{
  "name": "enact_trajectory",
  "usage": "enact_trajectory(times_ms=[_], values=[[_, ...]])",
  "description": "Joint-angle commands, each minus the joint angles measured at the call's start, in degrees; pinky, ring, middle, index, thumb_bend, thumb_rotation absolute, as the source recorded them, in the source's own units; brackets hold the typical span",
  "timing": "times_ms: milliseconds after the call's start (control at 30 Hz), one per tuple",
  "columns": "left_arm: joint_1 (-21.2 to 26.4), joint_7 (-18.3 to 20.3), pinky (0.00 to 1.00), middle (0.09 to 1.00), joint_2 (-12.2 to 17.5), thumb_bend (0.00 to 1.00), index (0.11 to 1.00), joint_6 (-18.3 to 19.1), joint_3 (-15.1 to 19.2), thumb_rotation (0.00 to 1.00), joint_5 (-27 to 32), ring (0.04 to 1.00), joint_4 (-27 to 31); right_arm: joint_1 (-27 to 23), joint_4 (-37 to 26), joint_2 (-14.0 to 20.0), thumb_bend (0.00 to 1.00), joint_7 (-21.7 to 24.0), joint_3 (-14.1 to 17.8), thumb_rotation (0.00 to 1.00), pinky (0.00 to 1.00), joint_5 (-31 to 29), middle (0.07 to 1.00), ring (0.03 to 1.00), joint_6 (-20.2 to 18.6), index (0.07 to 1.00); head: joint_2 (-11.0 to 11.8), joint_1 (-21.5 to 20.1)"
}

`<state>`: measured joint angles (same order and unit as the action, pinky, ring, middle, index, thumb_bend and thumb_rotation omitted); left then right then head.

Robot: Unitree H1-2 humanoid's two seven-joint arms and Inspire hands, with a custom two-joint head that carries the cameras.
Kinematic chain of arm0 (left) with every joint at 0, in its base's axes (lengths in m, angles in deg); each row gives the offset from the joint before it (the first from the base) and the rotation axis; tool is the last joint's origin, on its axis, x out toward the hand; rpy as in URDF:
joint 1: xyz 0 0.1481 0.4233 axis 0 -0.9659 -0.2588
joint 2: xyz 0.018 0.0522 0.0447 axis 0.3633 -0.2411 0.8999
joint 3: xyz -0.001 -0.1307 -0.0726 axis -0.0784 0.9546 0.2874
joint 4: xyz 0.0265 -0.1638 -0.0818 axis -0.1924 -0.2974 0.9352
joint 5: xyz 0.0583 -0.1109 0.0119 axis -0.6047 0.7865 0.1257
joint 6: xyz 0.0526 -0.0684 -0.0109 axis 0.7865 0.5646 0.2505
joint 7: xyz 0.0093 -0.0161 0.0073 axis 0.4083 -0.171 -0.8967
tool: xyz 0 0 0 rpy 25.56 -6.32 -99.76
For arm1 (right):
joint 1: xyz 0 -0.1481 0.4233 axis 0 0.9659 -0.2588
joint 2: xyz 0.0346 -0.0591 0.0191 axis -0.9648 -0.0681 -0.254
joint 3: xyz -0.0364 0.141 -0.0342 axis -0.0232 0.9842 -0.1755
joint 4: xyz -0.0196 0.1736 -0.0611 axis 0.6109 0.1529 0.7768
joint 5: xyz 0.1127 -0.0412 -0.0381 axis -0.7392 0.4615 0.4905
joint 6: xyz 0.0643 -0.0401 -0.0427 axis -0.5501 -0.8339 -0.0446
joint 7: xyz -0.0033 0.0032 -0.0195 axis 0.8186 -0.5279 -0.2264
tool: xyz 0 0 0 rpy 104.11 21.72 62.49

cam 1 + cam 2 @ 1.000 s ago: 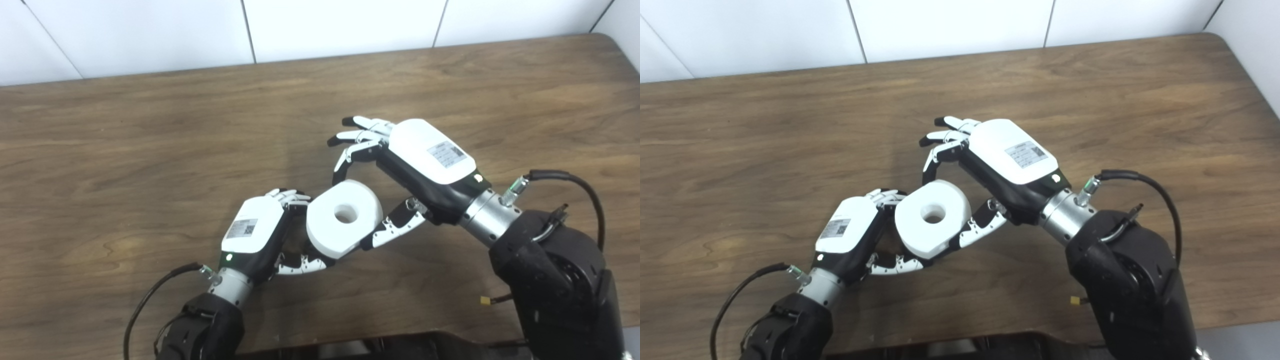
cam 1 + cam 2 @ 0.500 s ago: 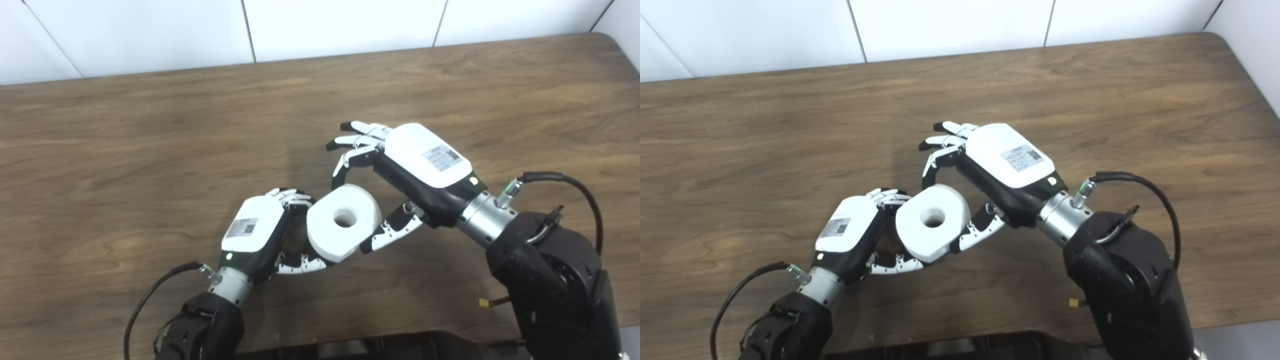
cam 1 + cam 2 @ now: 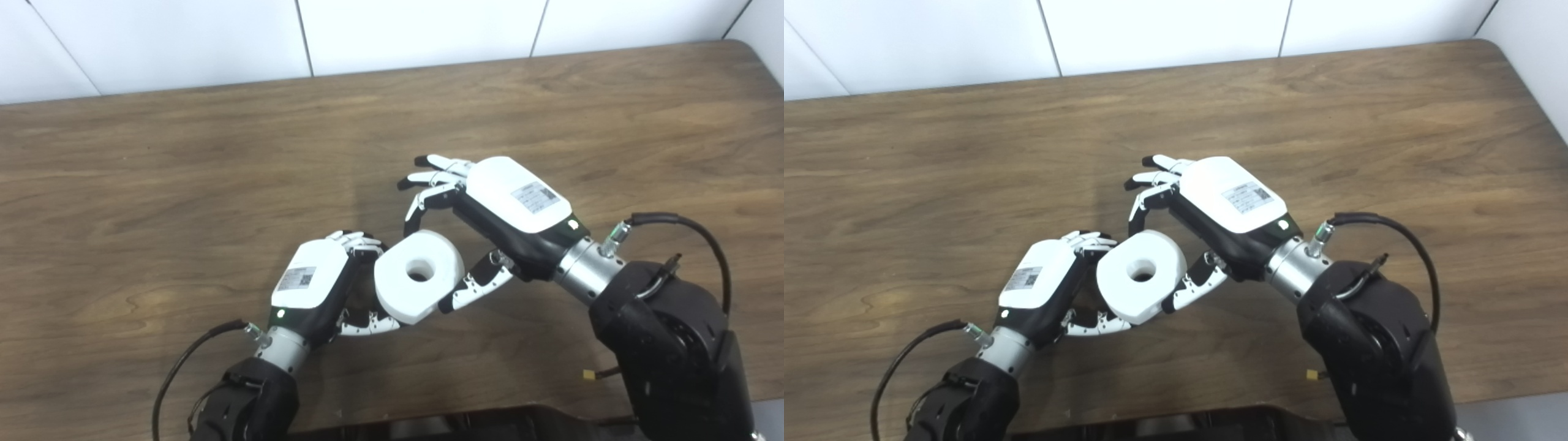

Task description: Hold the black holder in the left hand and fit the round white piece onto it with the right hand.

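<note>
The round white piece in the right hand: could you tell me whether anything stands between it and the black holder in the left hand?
Nothing visible does. The right hand holds the round white piece right against the left hand; the black holder is almost wholly hidden behind them.

No text, brand, or number is legible at this resolution. Two printed labels are present. A small grey rectangular sticker sits on the white back shell of the left hand [image 3: 309, 282]; it carries a square code pattern resembling a QR code beside lines of fine print, all too small to read. A similar grey rectangular sticker sits on the white back shell of the right hand [image 3: 511, 199], with a square code pattern at one end and several rows of print, likewise unreadable. The round white foam-like piece with a central hole [image 3: 418, 275] bears no visible marking.
</note>
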<state>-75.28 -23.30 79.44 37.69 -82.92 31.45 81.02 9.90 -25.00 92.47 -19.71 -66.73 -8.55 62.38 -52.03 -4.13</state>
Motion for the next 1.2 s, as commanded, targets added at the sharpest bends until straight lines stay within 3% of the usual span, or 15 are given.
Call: enact_trajectory(times_ms=[0,1167], values=[[-0.60,1.89,0.90,0.764,-0.05,0.51,0.490,0.31,-0.65,0.05,0.12,0.837,0.36,-0.67,-0.91,-0.12,0.51,-1.87,0.51,0.15,0.89,-0.32,0.842,0.935,1.70,0.486,-0.06,-0.02],[-0.63,2.63,0.90,0.764,-0.08,0.51,0.490,0.49,-0.45,0.05,0.13,0.836,1.28,0.56,2.87,0.73,0.52,-6.98,2.50,0.14,0.87,-1.11,0.820,0.912,5.90,0.485,-0.19,-0.93]])
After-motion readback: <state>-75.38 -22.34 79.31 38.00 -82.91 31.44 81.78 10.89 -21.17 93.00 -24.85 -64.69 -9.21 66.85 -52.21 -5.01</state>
